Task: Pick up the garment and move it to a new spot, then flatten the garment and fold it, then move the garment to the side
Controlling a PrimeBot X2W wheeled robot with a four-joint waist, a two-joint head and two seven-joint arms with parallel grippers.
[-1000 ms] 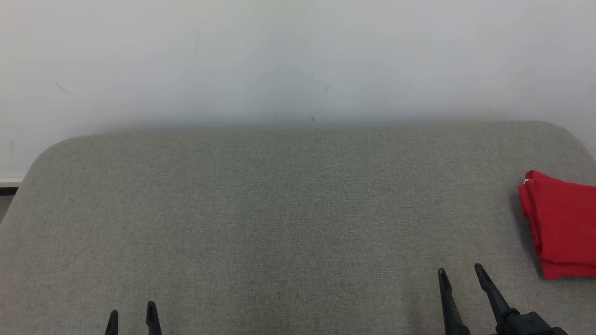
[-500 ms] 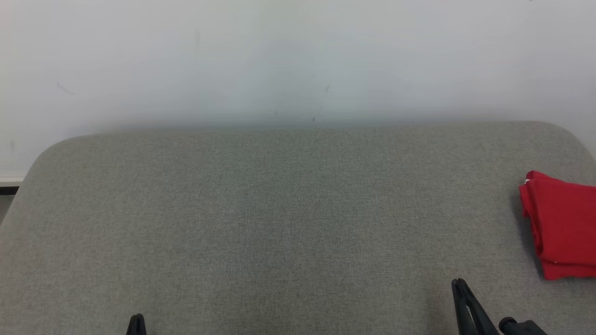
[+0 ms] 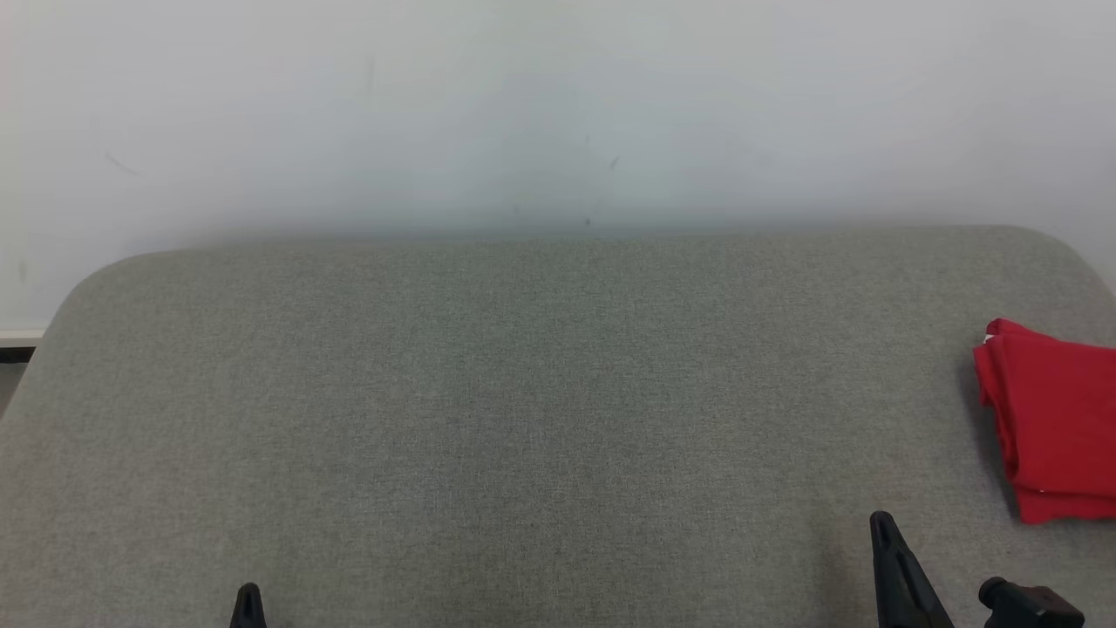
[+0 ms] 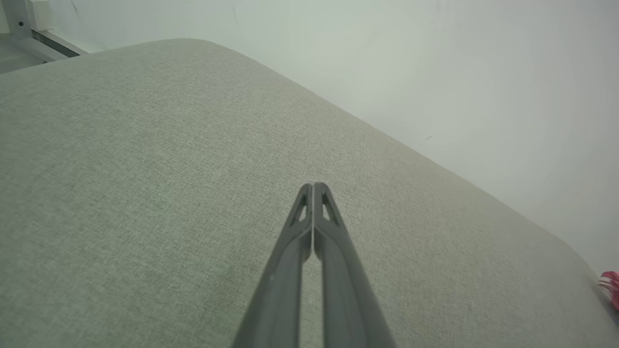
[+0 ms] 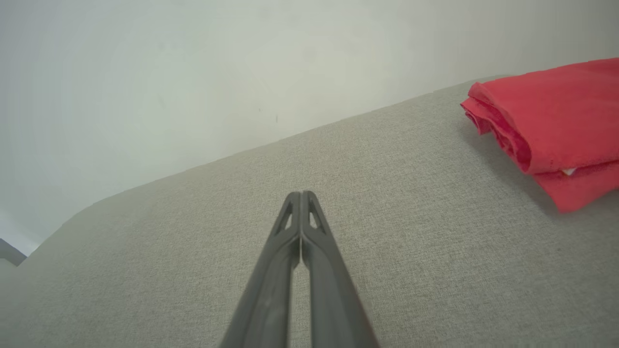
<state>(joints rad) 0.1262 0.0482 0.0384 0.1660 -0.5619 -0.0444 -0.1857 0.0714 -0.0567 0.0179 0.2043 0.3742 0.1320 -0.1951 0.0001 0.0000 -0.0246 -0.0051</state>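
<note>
- so the folded red fabric garment (image 3: 1051, 419) lies at 3 o'clock on the grey upholstered cushion (image 3: 523, 392)
- left gripper (image 3: 248, 595) at 7 o'clock, right gripper (image 3: 882, 522) at 5: both sets of fingers pinched together, empty

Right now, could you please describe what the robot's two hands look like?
The left hand and right hand look alike: each has two long, slim, matte dark grey fingers tapering to a point, with a small triangular cut-out near each tip. A black knobbed fitting sits at the right hand's base.
</note>
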